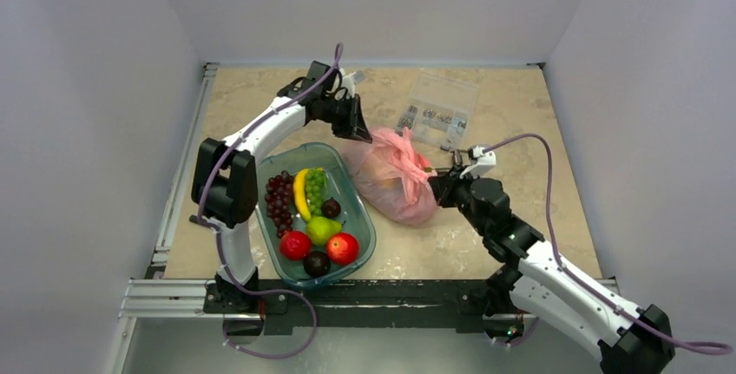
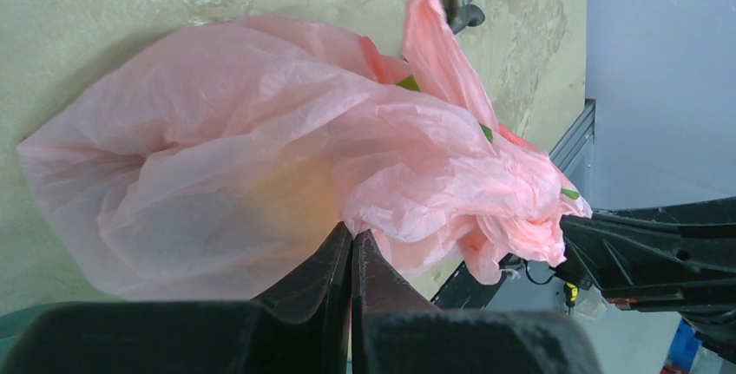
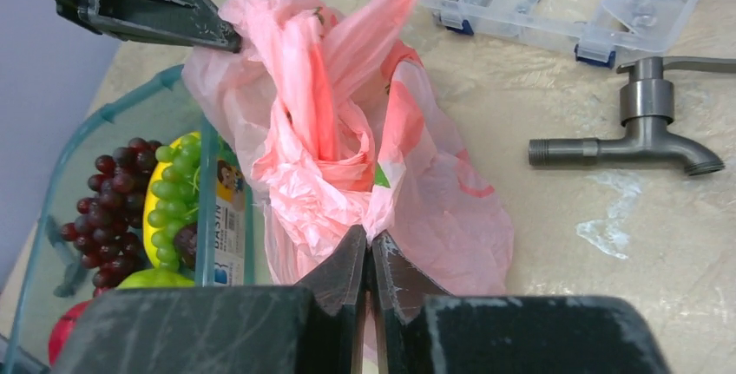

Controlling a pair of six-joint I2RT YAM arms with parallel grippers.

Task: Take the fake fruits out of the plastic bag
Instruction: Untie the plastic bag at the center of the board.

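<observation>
L gripper [image 2: 351, 251]: jaws clamped tight, a fold of thin pink film pinched at the far-left end of the plastic bag [image 1: 395, 181]. R gripper [image 3: 369, 257]: jaws likewise clenched on film, just below the bunched, twisted handles [image 3: 321, 88]. Bag is held betw. both arms, just beside the teal tray [image 1: 371, 235]. Its long axis runs diag., far-left to near-right, w/ L jaws at the far end and R jaws on the right flank. Mouth looks twisted shut, so handles prob. need loosening first. The fake fruits are hidden inside; only a yellowish blur is seen thru the crinkly, translucent film. Film is judged slippery and easily torn.
</observation>
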